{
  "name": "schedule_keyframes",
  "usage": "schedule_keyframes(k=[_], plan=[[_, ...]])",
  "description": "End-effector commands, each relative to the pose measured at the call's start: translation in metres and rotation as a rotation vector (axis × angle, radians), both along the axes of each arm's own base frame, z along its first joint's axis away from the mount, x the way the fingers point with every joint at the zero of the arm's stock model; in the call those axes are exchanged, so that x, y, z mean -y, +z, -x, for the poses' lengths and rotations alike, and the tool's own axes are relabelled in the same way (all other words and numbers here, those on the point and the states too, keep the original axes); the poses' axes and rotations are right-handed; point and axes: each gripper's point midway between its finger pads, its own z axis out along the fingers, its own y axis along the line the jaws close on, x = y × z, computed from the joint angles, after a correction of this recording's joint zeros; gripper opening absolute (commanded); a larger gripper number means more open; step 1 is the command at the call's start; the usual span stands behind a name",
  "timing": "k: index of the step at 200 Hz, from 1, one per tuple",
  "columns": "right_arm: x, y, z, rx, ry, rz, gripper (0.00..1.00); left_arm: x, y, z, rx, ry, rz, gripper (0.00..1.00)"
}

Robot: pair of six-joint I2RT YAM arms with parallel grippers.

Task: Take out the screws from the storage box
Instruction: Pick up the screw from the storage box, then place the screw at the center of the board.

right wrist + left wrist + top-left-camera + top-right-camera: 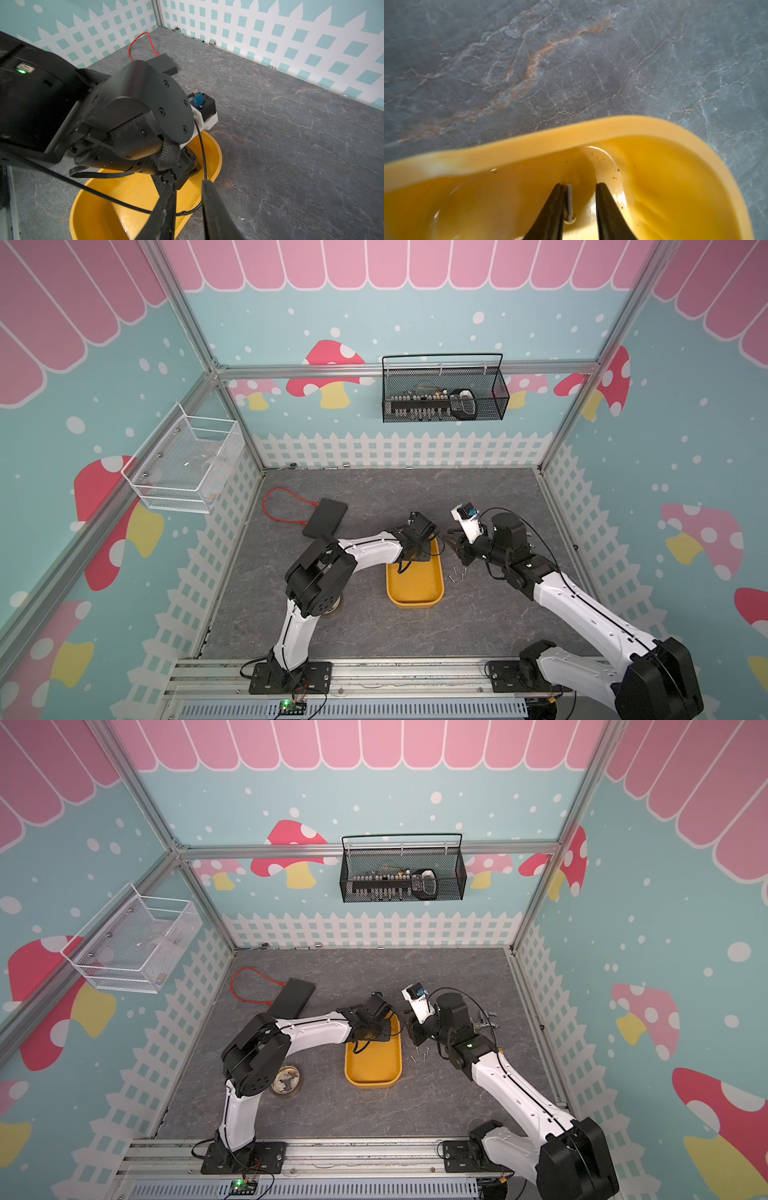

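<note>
box, top views: storage box (414, 602) sits mid-table (374, 630) between the two arms, upright, long side running away from the arm bases; same in (372, 1082).
screws out, top views: loose screws (457, 573) lie on the table just beside the box's right rim, outside it.
left tool, top views: left gripper (419, 556) is down in the box's far end; its own wrist covers the fingers, so I cannot tell the jaw gap here.
right tool, top views: right gripper (451, 538) sits near the box's far right corner; too small to read.
around, top views: black flat case (325, 519) with red cable (277, 506) at far left; black wire basket (444, 396) on the back wall; white mesh basket (187, 464) on the left wall; tape roll (286, 1080) by the left elbow, mostly covered by that arm in a top view (334, 608).
left wrist: jaws spread inside a rounded box corner. One screw (569, 200) lies on the box floor between the fingers (554, 209), against one and clear of the other, not pinched. Only this view shows it.
right wrist: fingers (214, 207) spread, gripping nothing; the left arm's black cable (116, 200) crosses behind them. The left wrist (135, 116) blocks the box's far end. Small metal bits (212, 42) along the fence show best here.
</note>
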Motion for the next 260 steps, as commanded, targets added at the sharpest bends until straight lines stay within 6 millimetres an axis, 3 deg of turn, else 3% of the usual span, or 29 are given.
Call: schedule_keyframes(k=[1, 53, 62, 78, 102, 118, 161, 189, 213, 238, 260], plan=[[0.001, 0.002, 0.002, 0.006, 0.004, 0.000, 0.27, -0.015, -0.030, 0.015, -0.078, -0.014, -0.079, 0.26], [0.001, 0.011, 0.001, 0.015, 0.009, 0.007, 0.28, -0.026, -0.041, 0.025, -0.112, -0.023, -0.121, 0.23], [0.001, 0.013, 0.001, 0.017, 0.009, 0.007, 0.28, -0.026, -0.043, 0.025, -0.107, -0.025, -0.131, 0.18], [0.000, 0.016, 0.001, 0.022, 0.012, 0.003, 0.28, -0.023, -0.050, 0.028, -0.126, -0.040, -0.135, 0.00], [-0.001, 0.024, 0.001, 0.027, 0.013, -0.010, 0.28, -0.020, -0.051, 0.032, -0.141, -0.045, -0.119, 0.00], [0.001, 0.029, 0.002, 0.044, 0.009, -0.016, 0.28, -0.018, -0.030, 0.026, -0.104, -0.037, -0.091, 0.00], [0.006, 0.042, 0.005, 0.080, -0.016, -0.037, 0.28, -0.002, 0.066, -0.002, 0.035, -0.024, 0.103, 0.00], [0.009, 0.040, 0.007, 0.084, -0.027, -0.029, 0.28, -0.005, 0.109, -0.006, 0.072, -0.028, 0.197, 0.00], [0.009, 0.037, 0.010, 0.078, -0.024, -0.031, 0.28, -0.024, 0.134, 0.000, 0.084, -0.014, 0.251, 0.00], [0.012, 0.036, 0.012, 0.081, -0.030, -0.024, 0.28, -0.074, 0.150, 0.003, 0.123, 0.053, 0.241, 0.00], [0.013, 0.033, 0.013, 0.080, -0.033, -0.020, 0.28, -0.124, 0.139, 0.011, 0.127, 0.128, 0.202, 0.00]])
